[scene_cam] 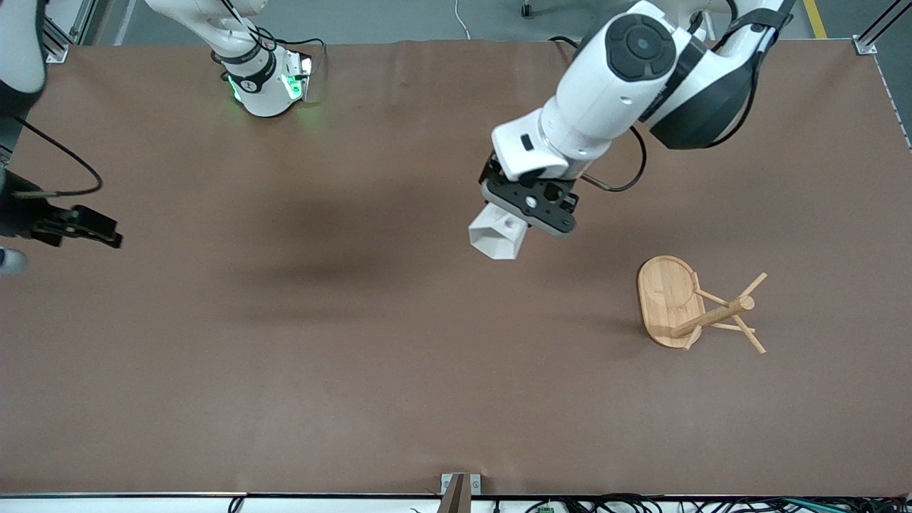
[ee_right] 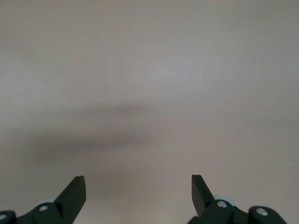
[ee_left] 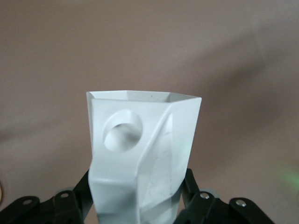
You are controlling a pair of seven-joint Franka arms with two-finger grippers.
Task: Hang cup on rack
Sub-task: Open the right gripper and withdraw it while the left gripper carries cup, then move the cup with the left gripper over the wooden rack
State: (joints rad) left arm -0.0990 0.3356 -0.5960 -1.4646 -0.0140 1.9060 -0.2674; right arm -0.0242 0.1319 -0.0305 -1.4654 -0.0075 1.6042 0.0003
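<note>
The white faceted cup (scene_cam: 494, 241) is held in my left gripper (scene_cam: 514, 222), up in the air over the middle of the table. In the left wrist view the cup (ee_left: 140, 149) fills the centre, mouth pointing away, with the round hole in its side tab toward the camera; the black fingers (ee_left: 190, 186) press on both sides of its narrow end. The bamboo rack (scene_cam: 695, 306) stands on the table toward the left arm's end, apart from the cup. My right gripper (scene_cam: 100, 229) is open and empty over the right arm's end of the table, with bare table between its fingertips (ee_right: 74, 189).
The brown table (scene_cam: 320, 342) spreads wide around the rack. The right arm's base (scene_cam: 267, 82) stands at the table's back edge. A small mount (scene_cam: 456, 488) sits at the front edge.
</note>
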